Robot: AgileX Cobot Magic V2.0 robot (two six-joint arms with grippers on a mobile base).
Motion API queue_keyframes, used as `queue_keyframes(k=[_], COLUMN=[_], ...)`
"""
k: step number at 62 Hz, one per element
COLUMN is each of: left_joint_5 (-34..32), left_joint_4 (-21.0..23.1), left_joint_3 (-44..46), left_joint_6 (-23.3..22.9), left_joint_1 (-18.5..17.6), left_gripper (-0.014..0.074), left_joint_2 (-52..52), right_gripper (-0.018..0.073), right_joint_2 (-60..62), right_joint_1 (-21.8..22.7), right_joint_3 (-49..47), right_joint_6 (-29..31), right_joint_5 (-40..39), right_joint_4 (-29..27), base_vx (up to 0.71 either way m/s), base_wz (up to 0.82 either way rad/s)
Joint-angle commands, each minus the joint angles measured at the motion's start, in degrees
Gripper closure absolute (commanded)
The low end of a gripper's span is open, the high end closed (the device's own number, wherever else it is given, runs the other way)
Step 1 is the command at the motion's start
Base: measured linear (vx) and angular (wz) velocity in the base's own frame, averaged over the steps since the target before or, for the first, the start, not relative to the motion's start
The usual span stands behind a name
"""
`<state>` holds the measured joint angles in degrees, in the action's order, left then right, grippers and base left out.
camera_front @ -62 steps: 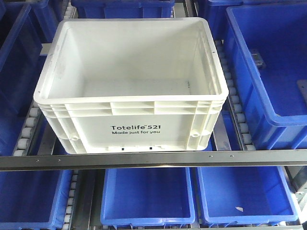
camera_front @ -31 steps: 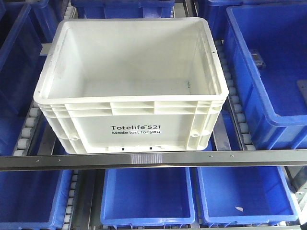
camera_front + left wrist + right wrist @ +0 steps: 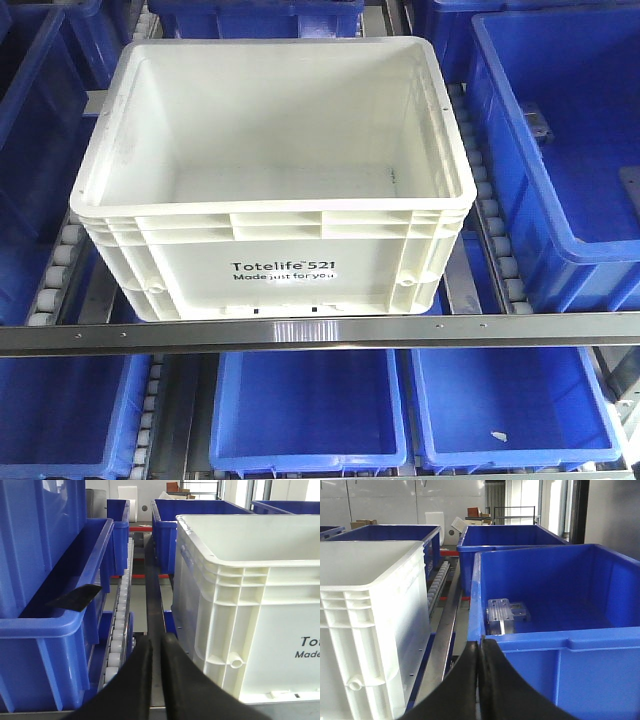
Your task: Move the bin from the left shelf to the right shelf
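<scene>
The white bin stands on the roller shelf behind the front rail, empty, with the black print "Totelife 521" on its front. No gripper shows in the front view. In the left wrist view my left gripper sits low beside the bin's left front corner, apart from it. Its black fingers are all but closed, with only a thin gap and nothing between them. In the right wrist view my right gripper is shut and empty, in the gap right of the bin.
A large blue bin stands right of the white bin and holds a metal block. Stacked blue bins stand at the left. White roller tracks run between lanes. A metal rail crosses the front, with more blue bins below.
</scene>
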<state>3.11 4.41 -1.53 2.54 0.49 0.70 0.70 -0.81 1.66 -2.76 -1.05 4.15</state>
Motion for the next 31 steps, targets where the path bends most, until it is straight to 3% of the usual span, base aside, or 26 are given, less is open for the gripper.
queue_keyframes(k=[1, 31], left_joint_5=[-4.4, -4.4], left_joint_4=[0.52, 0.52], left_joint_3=[1.25, 1.25], left_joint_6=[-0.4, -0.4], left_joint_1=[-0.18, -0.18], left_gripper=[0.0568, 0.0568], left_joint_2=[0.56, 0.56], right_gripper=[0.0568, 0.0568], right_joint_2=[0.67, 0.67], right_joint_1=[0.36, 0.36], right_joint_3=[0.61, 0.61], right_joint_6=[0.14, 0.14], right_joint_5=[-4.31, -4.28], right_joint_4=[0.29, 0.29], base_vx=[0.0, 0.0], base_wz=[0.0, 0.0])
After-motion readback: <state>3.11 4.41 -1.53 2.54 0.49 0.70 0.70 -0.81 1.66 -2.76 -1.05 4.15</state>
